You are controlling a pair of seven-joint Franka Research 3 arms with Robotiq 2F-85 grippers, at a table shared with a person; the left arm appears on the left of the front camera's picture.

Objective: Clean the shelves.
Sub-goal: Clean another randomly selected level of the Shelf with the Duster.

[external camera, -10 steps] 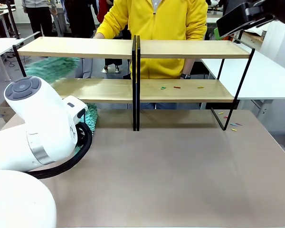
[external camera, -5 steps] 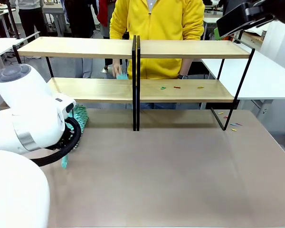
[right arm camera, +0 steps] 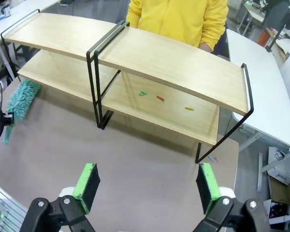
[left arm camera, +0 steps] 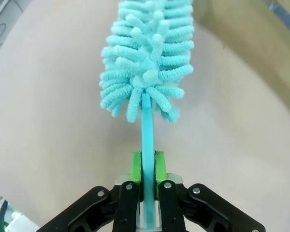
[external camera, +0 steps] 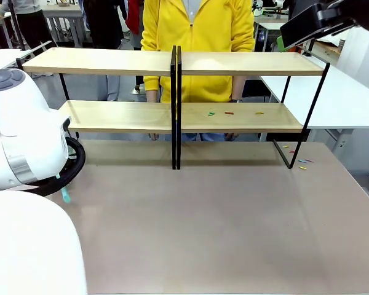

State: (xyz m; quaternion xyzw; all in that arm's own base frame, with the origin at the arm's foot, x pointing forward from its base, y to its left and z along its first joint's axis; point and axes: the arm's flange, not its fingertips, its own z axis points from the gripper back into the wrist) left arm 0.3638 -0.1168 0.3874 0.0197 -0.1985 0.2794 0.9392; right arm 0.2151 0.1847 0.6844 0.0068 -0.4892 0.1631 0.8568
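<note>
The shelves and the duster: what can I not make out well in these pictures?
- coloured bits on the shelves' lower right board: too small in front and right wrist views to tell what they are.
- duster: head's tip cut off by the top edge in left wrist view; the left arm hides most of it in front view.
- duster handle's end: only a short stub shows below the left gripper in front view.

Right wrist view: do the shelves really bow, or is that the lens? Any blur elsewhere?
Lens: the right wrist view bows the shelves, the front view shows them straight. Left wrist view: the duster in the left hand is sharp, no blur.
</note>
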